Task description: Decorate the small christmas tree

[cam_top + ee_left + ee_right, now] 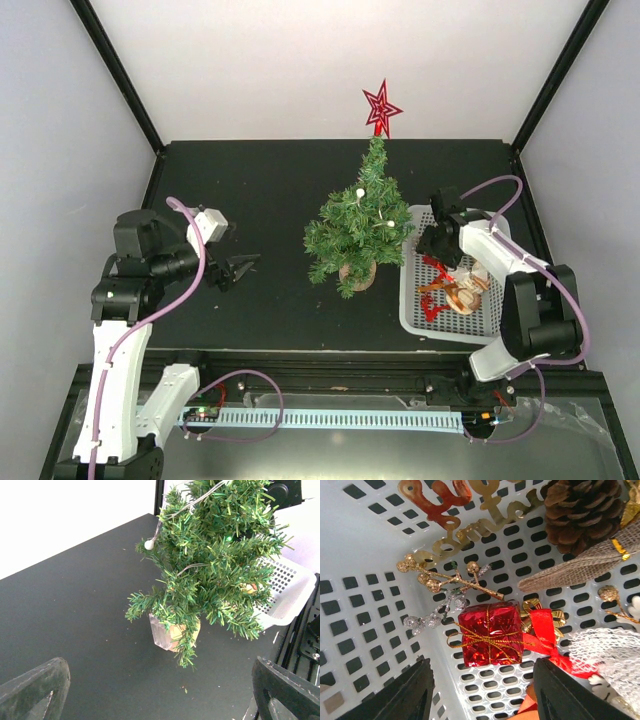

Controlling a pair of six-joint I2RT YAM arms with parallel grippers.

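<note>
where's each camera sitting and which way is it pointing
Top external: above and behind the arms, looking down on the table; left arm and right arm both show.
Left wrist: on the left arm, facing the tree and basket; left fingers wide apart at bottom corners.
Right wrist: on the right arm, looking down into the basket at a gift box; right fingers apart at bottom.
Shared: basket in all three; tree in top and left wrist.
</note>
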